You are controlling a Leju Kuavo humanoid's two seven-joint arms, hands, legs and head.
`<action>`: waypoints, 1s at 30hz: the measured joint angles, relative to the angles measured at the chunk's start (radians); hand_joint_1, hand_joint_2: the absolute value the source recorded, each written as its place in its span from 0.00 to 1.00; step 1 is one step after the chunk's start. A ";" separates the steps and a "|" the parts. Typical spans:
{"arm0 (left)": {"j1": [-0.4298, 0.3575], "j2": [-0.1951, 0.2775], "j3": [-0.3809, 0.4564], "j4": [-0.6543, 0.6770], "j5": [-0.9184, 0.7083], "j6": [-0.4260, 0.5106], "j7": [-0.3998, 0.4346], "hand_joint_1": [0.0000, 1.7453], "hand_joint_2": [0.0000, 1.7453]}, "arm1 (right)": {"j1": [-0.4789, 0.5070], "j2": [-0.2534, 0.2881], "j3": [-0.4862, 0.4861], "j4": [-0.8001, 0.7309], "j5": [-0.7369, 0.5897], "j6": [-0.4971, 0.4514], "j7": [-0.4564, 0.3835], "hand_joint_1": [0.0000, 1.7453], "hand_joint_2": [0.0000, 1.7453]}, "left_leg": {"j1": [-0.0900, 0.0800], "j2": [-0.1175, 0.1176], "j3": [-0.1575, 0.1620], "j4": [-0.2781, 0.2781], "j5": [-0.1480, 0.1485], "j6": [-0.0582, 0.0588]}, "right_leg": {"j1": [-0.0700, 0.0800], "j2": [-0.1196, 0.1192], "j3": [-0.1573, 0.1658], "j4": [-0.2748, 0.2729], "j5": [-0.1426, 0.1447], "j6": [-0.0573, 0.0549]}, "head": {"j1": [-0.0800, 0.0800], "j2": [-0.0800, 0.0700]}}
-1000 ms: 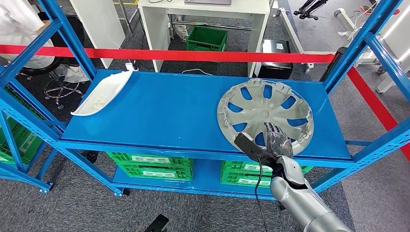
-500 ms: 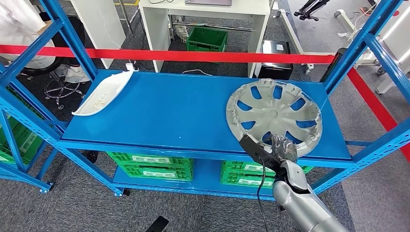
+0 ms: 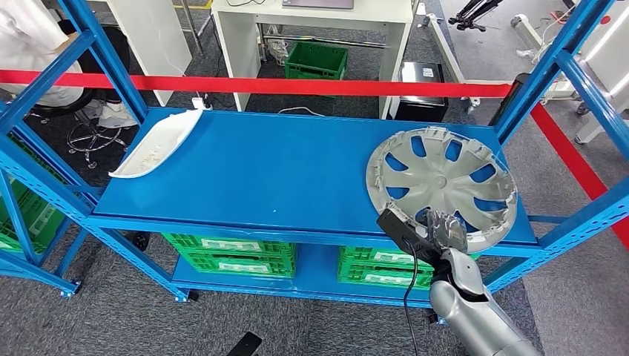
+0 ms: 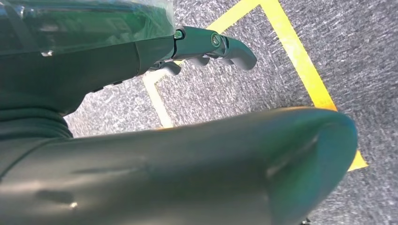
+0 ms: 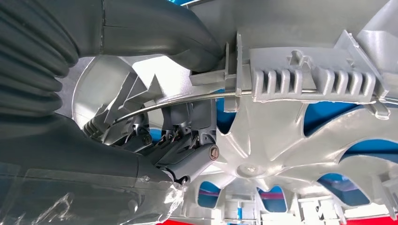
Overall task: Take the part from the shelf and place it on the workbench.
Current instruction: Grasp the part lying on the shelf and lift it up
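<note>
From the head view I count two parts on the blue shelf: one silver wheel cover at the right end, tilted, its near rim at the shelf's front edge, and one white curved panel at the far left corner. My right hand grips the wheel cover's near rim. Below the shelf I see two stacks of green crates, with another crate on the floor behind, beside one white desk. One red tape runs across behind the shelf.

In the left wrist view my left hand hangs over grey carpet, fingers extended, holding nothing.

In the right wrist view the thumb presses on the cover's rim and the fingers reach between the spokes.
</note>
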 joint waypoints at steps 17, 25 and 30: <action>0.006 0.005 0.000 -0.001 0.011 0.006 -0.004 0.00 0.00 | -0.003 0.006 -0.022 -0.007 -0.075 -0.053 -0.047 1.00 1.00 | 0.000 0.001 0.000 0.000 0.000 0.000 | 0.000 0.001 -0.001 0.000 0.000 0.000 | 0.000 0.000; 0.012 0.008 0.000 -0.003 0.022 0.012 -0.020 0.00 0.00 | 0.002 -0.004 -0.064 -0.119 -0.148 -0.090 -0.072 1.00 1.00 | 0.000 0.001 -0.001 0.000 0.000 0.000 | 0.000 0.001 -0.002 0.000 0.000 -0.001 | 0.000 0.000; 0.014 0.008 0.000 -0.004 0.028 0.014 -0.022 0.00 0.00 | 0.013 -0.010 -0.084 -0.186 -0.159 -0.093 -0.075 1.00 1.00 | 0.000 0.001 -0.002 -0.001 -0.001 -0.001 | 0.000 0.001 -0.003 0.000 -0.001 -0.002 | 0.000 0.000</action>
